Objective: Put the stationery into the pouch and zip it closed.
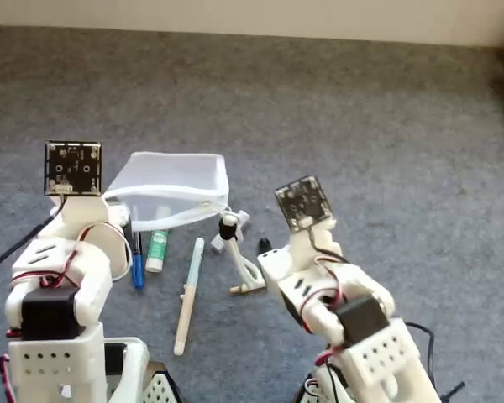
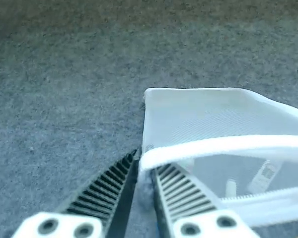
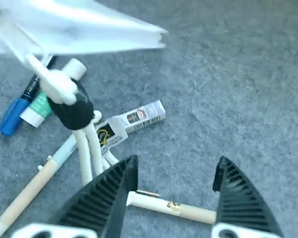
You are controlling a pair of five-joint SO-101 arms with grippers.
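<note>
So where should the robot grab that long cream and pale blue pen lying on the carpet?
Mid-barrel on the long cream and pale blue pen, coming straight down, jaws closing across its thin width. It lies flat there with bare grey carpet on both sides.

The white mesh pouch is held up unzipped by the left gripper, its mouth gaping. A blue pen and a green-and-white glue stick are lying side by side, ends at that mouth. A long cream pen is lying just beside them, outside
</note>
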